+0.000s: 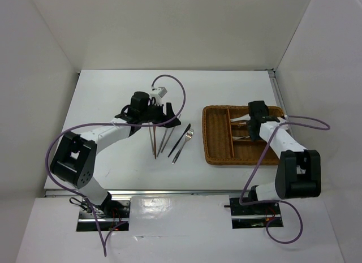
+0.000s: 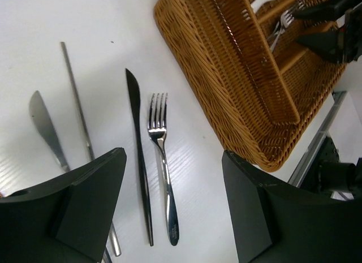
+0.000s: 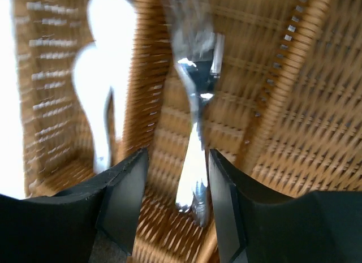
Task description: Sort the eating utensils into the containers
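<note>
Well, the left gripper (image 2: 172, 178) hangs with fingers spread wide over a silver fork (image 2: 160, 155) and dark knife (image 2: 137, 144) lying loose on the table (image 2: 113, 25), the wicker tray (image 2: 226, 93) at their two o'clock. Over that tray the right gripper (image 3: 175, 178) stands parted around a second fork (image 3: 195, 104) lying in a compartment (image 3: 226, 133), a white spoon (image 3: 102, 76) at its nine o'clock.

One fork (image 2: 161, 161), one dark knife (image 2: 139, 155), one silver knife (image 2: 48, 133) loose; one wicker tray (image 2: 226, 99).

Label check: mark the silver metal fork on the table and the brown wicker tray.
Silver metal fork (image 2: 164, 178): left wrist view, handle.
Brown wicker tray (image 2: 226, 96): left wrist view, outer wall.
</note>
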Available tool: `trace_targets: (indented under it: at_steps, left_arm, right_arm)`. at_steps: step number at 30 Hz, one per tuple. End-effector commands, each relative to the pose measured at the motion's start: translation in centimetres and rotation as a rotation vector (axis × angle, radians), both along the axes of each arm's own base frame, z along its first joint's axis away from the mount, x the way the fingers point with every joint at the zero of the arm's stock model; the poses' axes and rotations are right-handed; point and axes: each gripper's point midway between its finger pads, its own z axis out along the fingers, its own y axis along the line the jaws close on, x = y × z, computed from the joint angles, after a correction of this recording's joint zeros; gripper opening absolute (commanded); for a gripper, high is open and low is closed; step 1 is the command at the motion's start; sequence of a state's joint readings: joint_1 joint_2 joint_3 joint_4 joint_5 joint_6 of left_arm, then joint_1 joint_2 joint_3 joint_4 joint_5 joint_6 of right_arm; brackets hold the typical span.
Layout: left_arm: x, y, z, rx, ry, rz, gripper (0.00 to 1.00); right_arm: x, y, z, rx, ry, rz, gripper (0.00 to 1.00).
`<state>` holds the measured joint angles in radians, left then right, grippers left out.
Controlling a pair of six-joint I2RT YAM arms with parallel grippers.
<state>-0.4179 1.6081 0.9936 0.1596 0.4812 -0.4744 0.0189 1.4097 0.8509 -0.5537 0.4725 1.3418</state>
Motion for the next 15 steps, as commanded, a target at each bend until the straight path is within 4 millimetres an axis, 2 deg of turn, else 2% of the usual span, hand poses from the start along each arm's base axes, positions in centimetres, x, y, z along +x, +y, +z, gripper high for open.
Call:
trace_targets:
  at_steps: [1, 2, 4, 5, 6, 7, 10, 12, 15]
  left_arm:
    - [-1.3, -1.9, 0.7, -0.026, -0.064, -0.108, 0.82]
    - [-1.7, -2.3, 0.3, -0.022, -0.06, -0.131, 0.81]
    - [-2.5, -3.2, 0.3, -0.014, -0.074, -0.168, 0.8]
    - [-2.7, -3.6, -0.3, -0.004, -0.074, -0.185, 0.8]
    - [-2.8, -4.0, -0.1, -0.003, -0.102, -0.202, 0.79]
    - [-3.6, -4.7, -0.8, 0.005, -0.101, -0.231, 0.79]
    - [-4.0, -5.3, -2.8, 0.052, -0.097, -0.233, 0.79]
    - [-4.1, -5.6, -4.2, 0.076, -0.075, -0.23, 0.79]
    - [-3.6, -5.8, -6.1, 0.094, -0.029, -0.218, 0.75]
  right_arm:
    - [2.5, -0.3, 6.1, -0.064, -0.179, 0.097, 0.55]
    - [3.2, -0.1, 7.5, -0.078, -0.234, 0.131, 0.55]
    - [3.2, 0.4, 8.7, -0.11, -0.266, 0.222, 0.57]
    - [3.2, 0.6, 10.3, -0.123, -0.329, 0.247, 0.58]
    - [3.2, 0.9, 10.9, -0.14, -0.346, 0.299, 0.59]
    - [3.1, 1.1, 11.6, -0.152, -0.37, 0.326, 0.6]
    - [2.9, 2.0, 14.1, -0.193, -0.461, 0.425, 0.64]
    - [2.6, 2.5, 14.9, -0.215, -0.505, 0.475, 0.66]
    - [2.6, 3.1, 15.1, -0.228, -0.517, 0.532, 0.68]
